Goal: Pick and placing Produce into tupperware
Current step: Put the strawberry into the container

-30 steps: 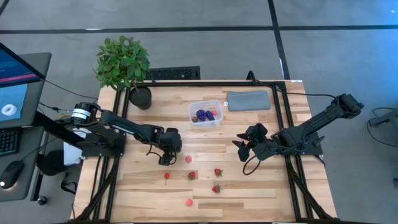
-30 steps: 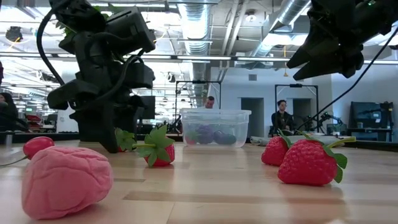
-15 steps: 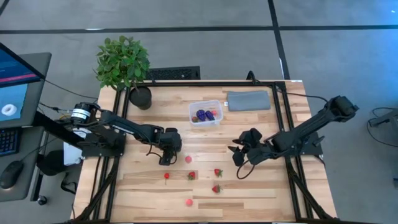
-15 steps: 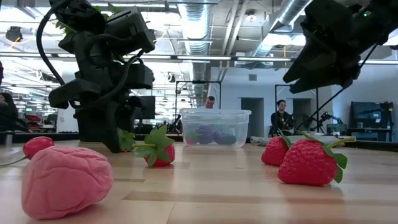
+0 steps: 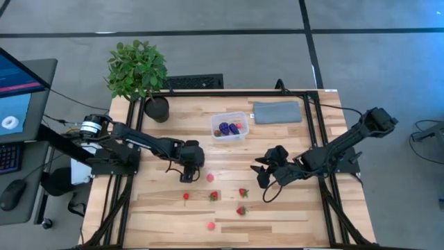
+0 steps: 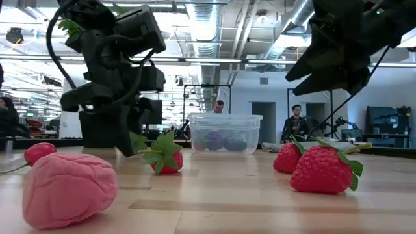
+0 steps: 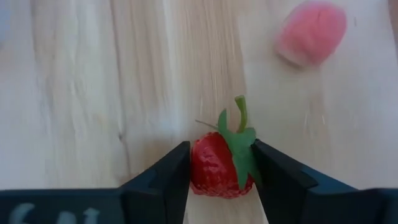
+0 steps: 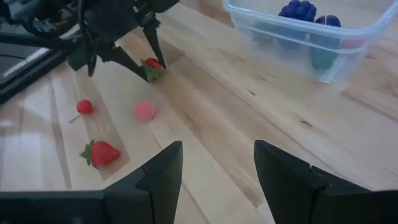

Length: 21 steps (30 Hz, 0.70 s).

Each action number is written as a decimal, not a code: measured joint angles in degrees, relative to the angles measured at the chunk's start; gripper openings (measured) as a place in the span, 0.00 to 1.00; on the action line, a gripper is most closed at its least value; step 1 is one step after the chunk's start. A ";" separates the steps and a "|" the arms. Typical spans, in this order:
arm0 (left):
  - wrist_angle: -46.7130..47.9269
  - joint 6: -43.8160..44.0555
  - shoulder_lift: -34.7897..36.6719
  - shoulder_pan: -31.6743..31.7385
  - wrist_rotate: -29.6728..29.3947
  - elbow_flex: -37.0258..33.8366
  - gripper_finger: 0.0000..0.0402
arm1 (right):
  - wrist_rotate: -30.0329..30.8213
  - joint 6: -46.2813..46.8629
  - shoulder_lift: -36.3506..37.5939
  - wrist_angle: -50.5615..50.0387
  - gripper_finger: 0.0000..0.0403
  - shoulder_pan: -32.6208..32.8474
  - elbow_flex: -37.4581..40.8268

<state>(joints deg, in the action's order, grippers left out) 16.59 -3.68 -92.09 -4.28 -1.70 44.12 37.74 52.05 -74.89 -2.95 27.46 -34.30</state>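
My left gripper [image 5: 186, 175] points steeply down at the table's middle left, shut on a red strawberry [image 7: 217, 167] with a green top. The right wrist view shows that gripper [image 8: 148, 67] too. My right gripper [image 5: 261, 175] hovers open over the middle right, nothing between its fingers [image 8: 163, 171]. The clear tupperware [image 5: 229, 127] stands at the far middle on its base, with dark purple pieces [image 8: 303, 10] inside. Loose produce lies near the front: strawberries [image 5: 243, 192] [image 5: 214, 196] [image 5: 241, 210], a pink piece [image 5: 210, 178], another pink piece [image 5: 210, 225] and a small red one [image 5: 186, 196]. My left gripper pinches the strawberry's red body [image 7: 199, 167] between its two fingers, one on each side. The fingers come from above, slanting down. The green top and stem [image 7: 240, 118] stick out past the fingertips. The berry seems to lie on the wood.
A potted plant [image 5: 137, 69] stands at the far left corner and a grey pad [image 5: 277, 111] at the far right. Black frame rails [image 5: 316, 132] edge the table. A big pink piece [image 6: 68, 188] and two strawberries [image 6: 322, 170] lie near the front. People stand in the room beyond.
My left gripper has stayed in place and shut its fingers on the strawberry. My right gripper has gone toward the table's left edge and down, still open.
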 joint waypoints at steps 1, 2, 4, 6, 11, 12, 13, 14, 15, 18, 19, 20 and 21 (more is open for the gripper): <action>-0.07 0.00 0.00 0.01 -0.17 0.33 0.37 | -0.01 -0.01 -0.02 -0.16 0.55 0.00 0.00; -0.07 0.00 0.00 0.00 -0.19 0.67 0.37 | -0.01 0.00 -0.03 -0.11 0.55 0.01 0.00; -0.07 0.03 0.00 -0.01 -0.44 1.41 0.37 | 0.01 0.00 -0.02 0.03 0.55 0.22 0.00; -0.16 0.25 0.00 -0.01 -0.63 2.30 0.37 | -0.01 0.00 -0.02 0.04 0.55 0.34 0.00; -0.32 0.42 0.00 -0.04 -2.30 5.22 0.37 | -0.01 0.02 -0.02 0.02 0.55 0.93 0.00; -0.45 0.42 0.02 -0.04 -2.68 5.96 0.37 | -0.01 0.02 -0.02 0.03 0.55 1.06 0.00; -0.44 0.37 0.02 -0.04 -3.14 6.78 0.37 | -0.01 0.02 -0.02 0.05 0.55 1.07 0.00; -0.45 0.23 0.02 -0.04 -3.66 7.68 0.37 | -0.01 0.03 -0.02 0.06 0.55 1.07 0.00; -0.49 -0.11 0.02 -0.04 -4.20 8.59 0.37 | -0.04 0.07 -0.02 0.07 0.55 1.07 0.00; -0.54 -1.29 0.07 0.48 -5.17 11.29 0.37 | -0.05 0.42 -0.02 0.25 0.55 1.07 0.00; -0.51 -1.36 0.07 0.85 -5.16 12.18 0.37 | -0.07 0.44 -0.02 0.37 0.55 1.07 0.00; -0.48 -1.36 0.07 1.31 -5.17 13.08 0.37 | -0.06 0.44 -0.02 0.47 0.55 1.23 0.00; -0.49 -1.48 0.09 1.82 -5.20 13.90 0.37 | -0.04 0.44 -0.02 0.47 0.55 1.42 0.00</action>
<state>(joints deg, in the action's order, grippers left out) 16.10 -5.17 -92.01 -2.46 -6.90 58.02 37.71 52.49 -74.91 -2.49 28.88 -34.30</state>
